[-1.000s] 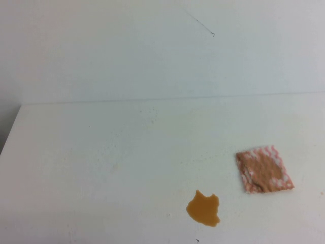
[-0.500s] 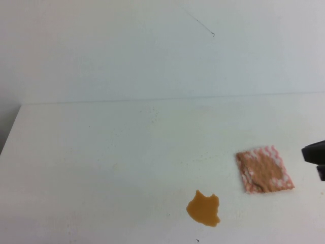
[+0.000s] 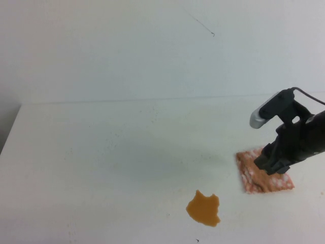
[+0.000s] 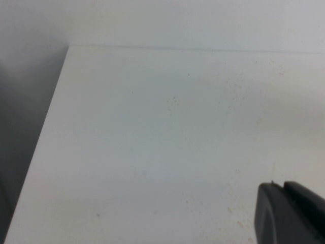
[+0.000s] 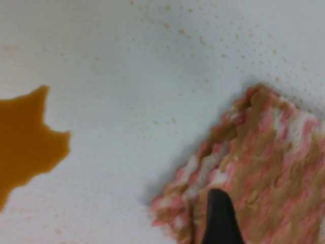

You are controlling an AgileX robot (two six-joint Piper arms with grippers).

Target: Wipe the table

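Change noted: a second ago no arm showed in the high view, and half a second ago only a dark tip showed at the right edge. The right gripper (image 3: 270, 165) has since come in from the right and now stands over the cloth (image 3: 252, 179).

Right gripper: in its wrist view a single dark tip (image 5: 218, 218) lies against the cloth (image 5: 269, 152), close to one corner. Whether this gripper is spread or closed cannot be told, nor whether it presses on the fabric. No grasp is evident; the cloth lies flat.

Cloth: pink-and-white weave, stained brown, on the right part of the table (image 3: 101, 162).

Spill: an amber puddle (image 3: 203, 208) lies near the cloth, on its left and closer to the robot, apart from it. It also shows in the right wrist view (image 5: 25, 137), unwiped.

Left gripper (image 4: 289, 216): only a dark part shows, over bare tabletop well away from the table's left edge; its state cannot be told.
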